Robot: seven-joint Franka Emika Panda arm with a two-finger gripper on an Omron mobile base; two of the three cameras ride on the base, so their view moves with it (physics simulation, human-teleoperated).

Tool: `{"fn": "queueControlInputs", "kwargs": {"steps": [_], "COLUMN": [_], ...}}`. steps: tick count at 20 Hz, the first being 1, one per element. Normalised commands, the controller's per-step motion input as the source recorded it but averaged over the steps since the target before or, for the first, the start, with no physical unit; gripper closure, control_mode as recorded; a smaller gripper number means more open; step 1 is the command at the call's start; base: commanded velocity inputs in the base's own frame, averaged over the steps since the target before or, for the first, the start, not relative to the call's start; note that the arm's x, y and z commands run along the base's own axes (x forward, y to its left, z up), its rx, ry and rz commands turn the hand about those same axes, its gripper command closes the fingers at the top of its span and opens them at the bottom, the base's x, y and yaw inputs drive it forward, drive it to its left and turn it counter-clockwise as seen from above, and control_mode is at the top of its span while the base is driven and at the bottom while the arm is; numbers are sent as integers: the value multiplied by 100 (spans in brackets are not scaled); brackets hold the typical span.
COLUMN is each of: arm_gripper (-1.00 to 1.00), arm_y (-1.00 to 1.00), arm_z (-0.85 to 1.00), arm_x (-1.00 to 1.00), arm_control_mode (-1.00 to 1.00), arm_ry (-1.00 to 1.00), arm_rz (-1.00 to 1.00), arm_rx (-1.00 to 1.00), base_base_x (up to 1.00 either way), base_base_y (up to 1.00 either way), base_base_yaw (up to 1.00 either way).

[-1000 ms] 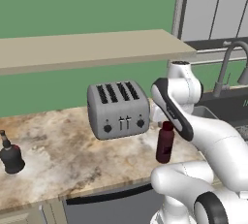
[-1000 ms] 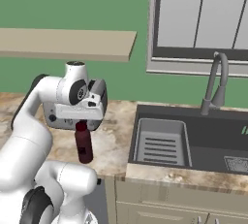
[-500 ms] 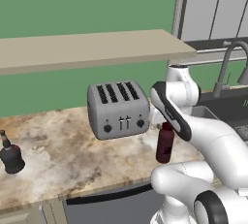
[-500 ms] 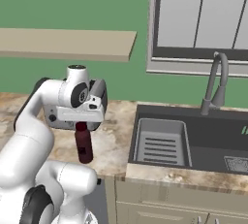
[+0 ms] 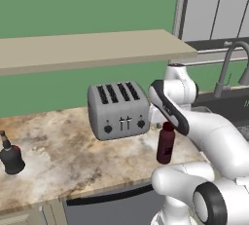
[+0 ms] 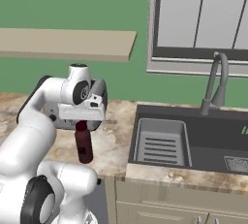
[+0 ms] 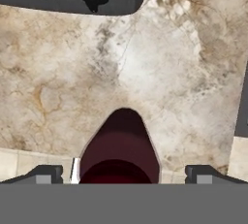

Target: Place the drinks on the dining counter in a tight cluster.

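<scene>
A dark maroon bottle (image 5: 165,146) stands upright on a marbled counter (image 5: 63,156) under beige shelves, just right of the toaster. My gripper (image 6: 81,122) hangs directly over it, open, with its fingers either side of the bottle's cap. In the hand view the maroon bottle (image 7: 121,145) rises between the two fingertips (image 7: 46,174) of the gripper (image 7: 123,175), with a gap on each side. A squat black bottle (image 5: 10,157) with a thin neck stands far off at the counter's left end. The dining counter is out of view.
A grey four-slot toaster (image 5: 118,109) sits close to the left of the maroon bottle. A dark sink (image 6: 193,140) with a curved faucet (image 6: 215,82) lies to the right. Beige shelves (image 5: 92,48) overhang the counter's back.
</scene>
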Motion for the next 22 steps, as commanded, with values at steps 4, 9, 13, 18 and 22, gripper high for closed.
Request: {"fn": "queueControlInputs", "kwargs": {"steps": [4,9,13,18,22], "arm_gripper": [-100,-100,-100,-100,-100], "arm_y": [0,0,0,0,0], "arm_z": [-3,-15,-15,-12,-15], "arm_x": [0,0,0,0,0], "arm_control_mode": [-100,-100,-100,-100,-100], "arm_ry": [9,8,4,-2,-10], "arm_rz": [0,0,0,0,0], "arm_rx": [0,0,0,0,0], "base_base_x": [0,0,0,0,0], "base_base_y": [0,0,0,0,0], "base_base_yaw": [0,0,0,0,0]}}
